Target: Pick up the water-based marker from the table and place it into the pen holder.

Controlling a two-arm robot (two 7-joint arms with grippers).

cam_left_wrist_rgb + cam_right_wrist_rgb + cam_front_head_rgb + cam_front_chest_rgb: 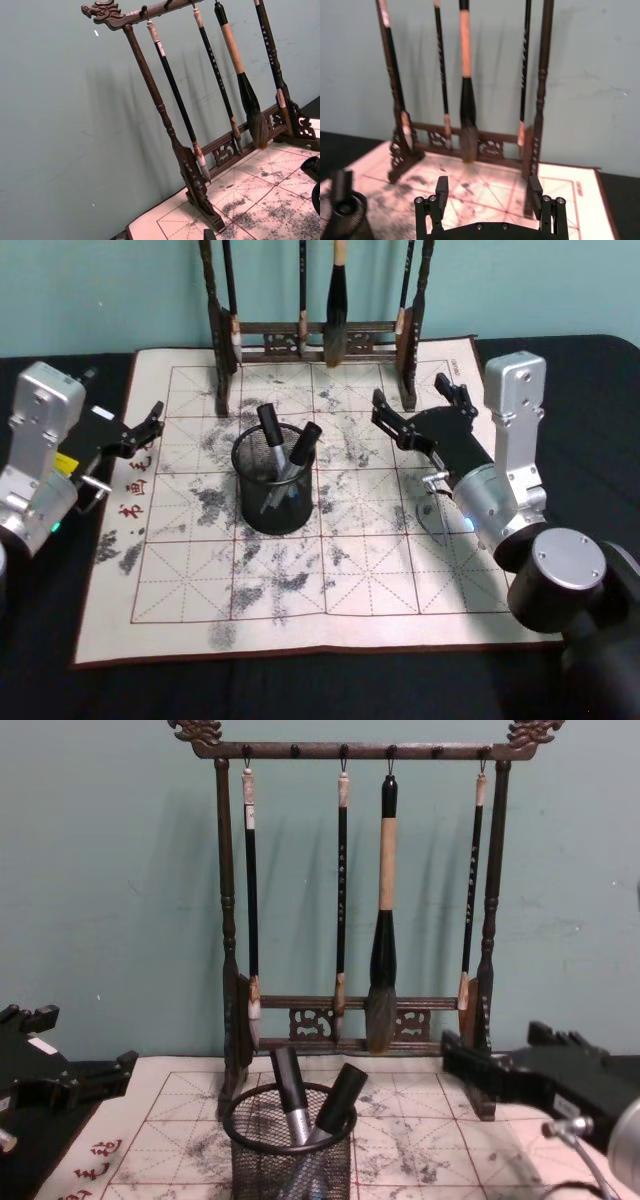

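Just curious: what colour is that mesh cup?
The pen holder is black wire mesh, clearest in the head view.

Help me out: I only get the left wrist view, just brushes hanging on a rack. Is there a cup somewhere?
Observer: Yes. The pen holder stands in the middle of the mat, in front of the rack.
Operator: Anything in it?
Observer: Two markers, leaning against its rim.
Operator: Is either arm holding something?
Observer: No. The right gripper has its fingers open and empty, right of the holder.
Operator: And the other one?
Observer: The left gripper sits open at the mat's left edge.
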